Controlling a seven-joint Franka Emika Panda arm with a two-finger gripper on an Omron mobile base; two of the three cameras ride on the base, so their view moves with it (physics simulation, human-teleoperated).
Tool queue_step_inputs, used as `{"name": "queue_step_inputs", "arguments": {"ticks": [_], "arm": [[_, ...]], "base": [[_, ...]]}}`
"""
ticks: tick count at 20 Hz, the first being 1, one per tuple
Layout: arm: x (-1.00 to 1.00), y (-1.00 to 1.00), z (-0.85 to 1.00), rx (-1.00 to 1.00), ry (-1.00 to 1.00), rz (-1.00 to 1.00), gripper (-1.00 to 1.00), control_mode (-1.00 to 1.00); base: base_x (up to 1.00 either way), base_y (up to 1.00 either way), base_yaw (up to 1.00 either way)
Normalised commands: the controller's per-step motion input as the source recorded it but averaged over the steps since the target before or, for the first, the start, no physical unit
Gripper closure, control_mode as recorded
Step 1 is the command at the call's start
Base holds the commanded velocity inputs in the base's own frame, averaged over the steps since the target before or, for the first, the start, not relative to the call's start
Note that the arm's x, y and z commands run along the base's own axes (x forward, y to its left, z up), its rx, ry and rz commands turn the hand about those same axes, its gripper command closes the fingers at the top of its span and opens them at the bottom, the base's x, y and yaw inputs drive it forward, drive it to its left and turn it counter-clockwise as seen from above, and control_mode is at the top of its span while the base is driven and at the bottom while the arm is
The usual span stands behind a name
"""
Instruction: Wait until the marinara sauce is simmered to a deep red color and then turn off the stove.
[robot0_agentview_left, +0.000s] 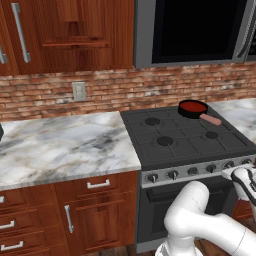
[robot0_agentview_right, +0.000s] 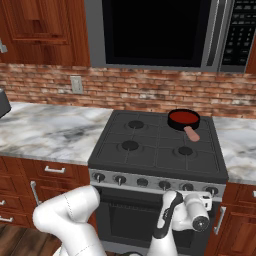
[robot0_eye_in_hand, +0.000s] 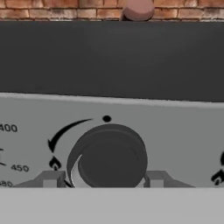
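Clamping on a small round dark knob (robot0_eye_in_hand: 109, 156), the jaws sit one to each side of it, their grey tips pressed close against its rim in the hand view. That knob is rigid, smooth and probably a little slick, so I judge the hold belongs square on its sides, with the twist coming from the wrist. It sits on the brushed steel front strip (robot0_eye_in_hand: 175, 131) of the black four-burner gas stove (robot0_agentview_left: 187, 142), toward the right end of the knob row, though which knob exactly is hard to tell from the base views. Farther out, the smooth red marinara sauce (robot0_agentview_right: 183, 117) fills a small dark round frying pan (robot0_agentview_right: 183, 120) on the back right burner. Its reddish-brown handle (robot0_agentview_right: 191, 133) points toward the front. Marbled grey surface (robot0_agentview_left: 60, 145) flanks the stove.
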Motion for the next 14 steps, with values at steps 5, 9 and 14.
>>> {"name": "queue_step_inputs", "arguments": {"ticks": [5, 9, 14], "arm": [[-0.04, -0.07, -0.07, 0.15, 0.0, -0.06, 1.0, -1.0], [-0.05, -0.06, -0.08, 0.16, 0.0, -0.07, 1.0, -1.0], [-0.03, -0.01, -0.11, 0.14, 0.0, -0.09, 1.0, -1.0]], "base": [[0.0, 0.0, 0.0], [0.0, 0.0, 0.0], [0.0, 0.0, 0.0]]}}
